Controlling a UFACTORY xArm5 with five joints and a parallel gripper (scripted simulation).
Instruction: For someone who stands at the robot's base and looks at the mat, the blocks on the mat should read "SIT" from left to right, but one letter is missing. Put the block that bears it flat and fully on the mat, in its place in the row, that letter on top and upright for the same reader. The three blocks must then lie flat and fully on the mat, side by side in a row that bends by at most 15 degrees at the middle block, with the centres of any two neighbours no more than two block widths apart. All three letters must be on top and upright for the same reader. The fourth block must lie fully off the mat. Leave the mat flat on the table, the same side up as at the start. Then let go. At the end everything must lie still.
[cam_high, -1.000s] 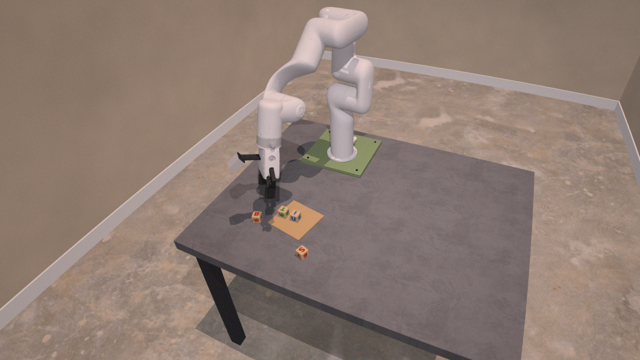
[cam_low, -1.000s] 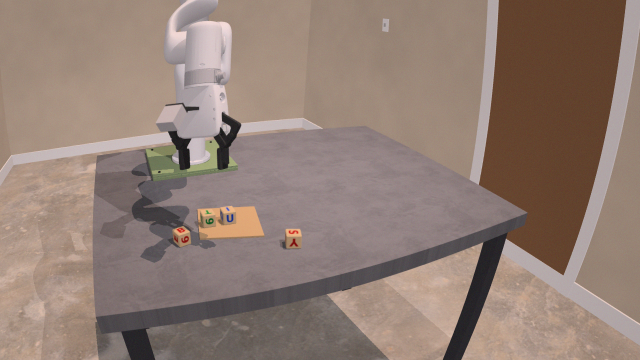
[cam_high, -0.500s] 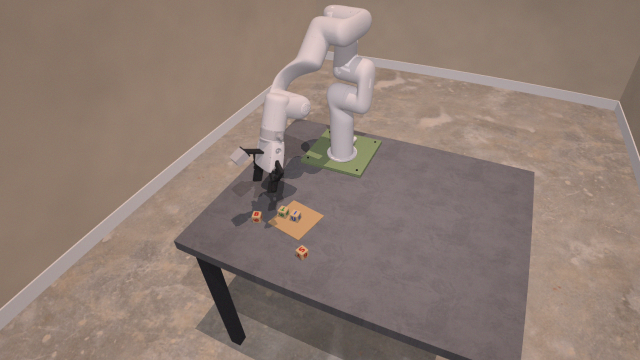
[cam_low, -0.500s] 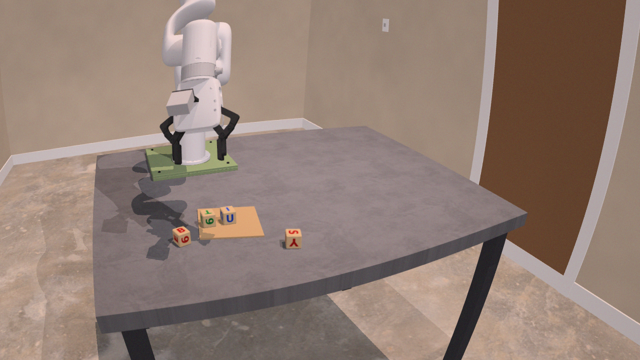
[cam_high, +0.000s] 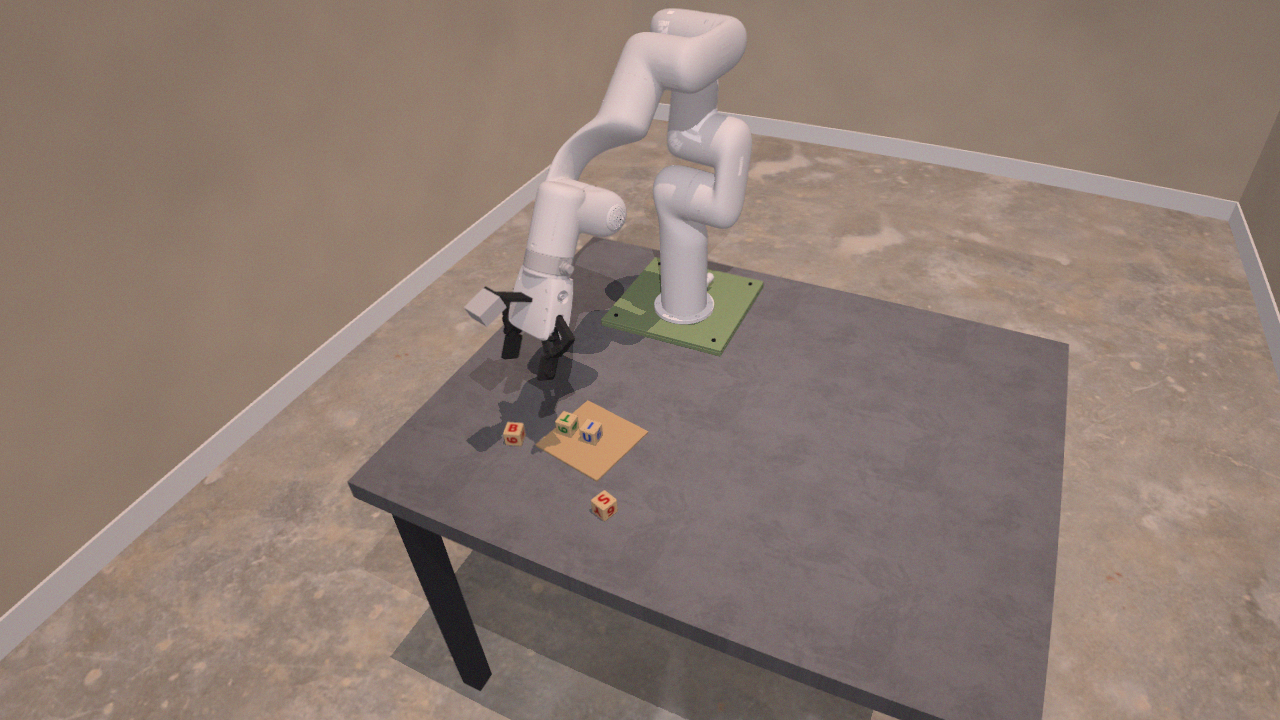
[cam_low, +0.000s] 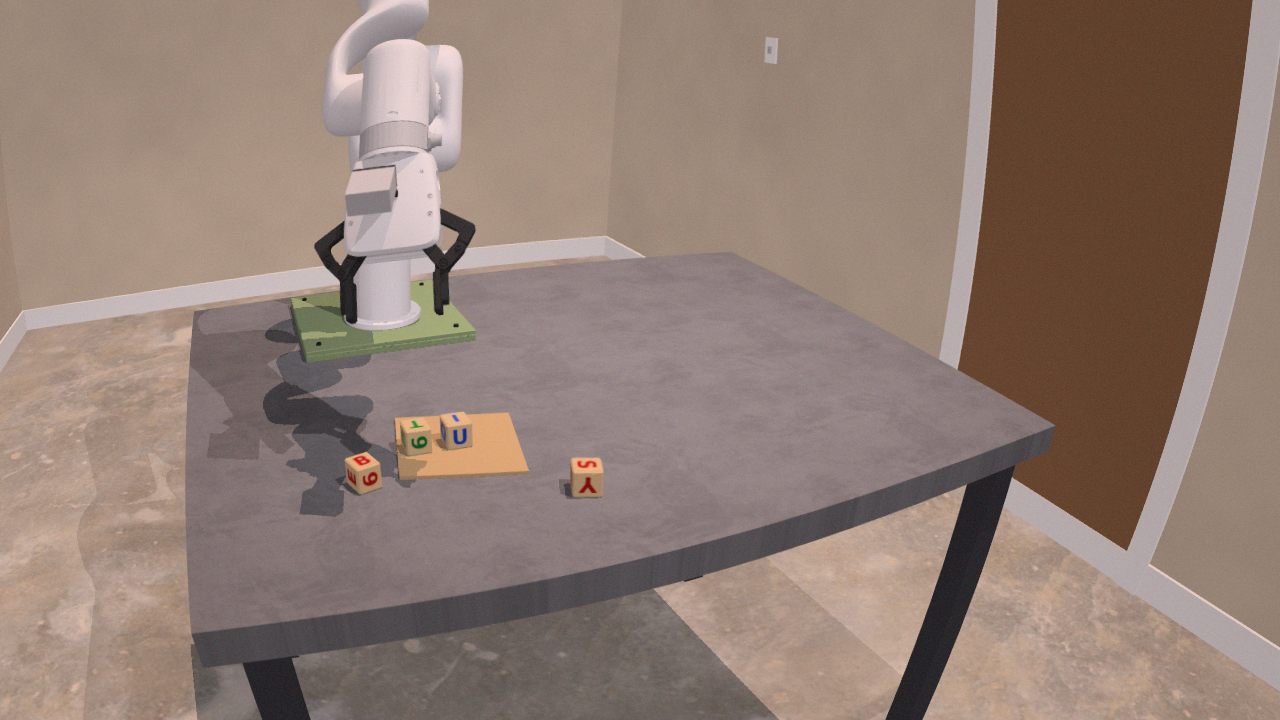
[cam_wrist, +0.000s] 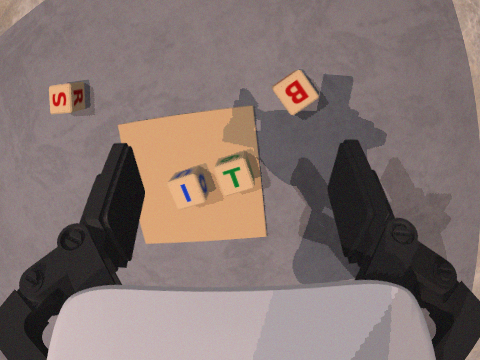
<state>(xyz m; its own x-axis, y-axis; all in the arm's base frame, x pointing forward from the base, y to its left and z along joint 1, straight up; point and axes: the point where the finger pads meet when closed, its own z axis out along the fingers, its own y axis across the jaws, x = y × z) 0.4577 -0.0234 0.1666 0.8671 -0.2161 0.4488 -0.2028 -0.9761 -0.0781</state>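
My gripper (cam_high: 529, 364) (cam_low: 394, 313) (cam_wrist: 236, 165) is open and empty, high above the table, on the base side of the blocks. On the orange mat (cam_high: 597, 465) (cam_low: 501, 454) (cam_wrist: 150, 135), the blue I block (cam_high: 590, 432) (cam_low: 455, 431) (cam_wrist: 187, 190) and green T block (cam_high: 566, 424) (cam_low: 416, 437) (cam_wrist: 233, 176) lie side by side, a small gap between them, T to the right in the wrist view. The S block (cam_high: 604, 505) (cam_low: 587, 477) (cam_wrist: 60, 99) lies off the mat to the left, S on top. The B block (cam_high: 512, 434) (cam_low: 363, 473) (cam_wrist: 296, 92) lies off the mat, turned.
The green base plate (cam_high: 738, 308) (cam_low: 326, 340) carries the arm behind the gripper. The mat's left part in the wrist view, beside the I block, bears no block. The table edge (cam_high: 537, 573) (cam_low: 537, 586) runs beyond the blocks, away from the base.
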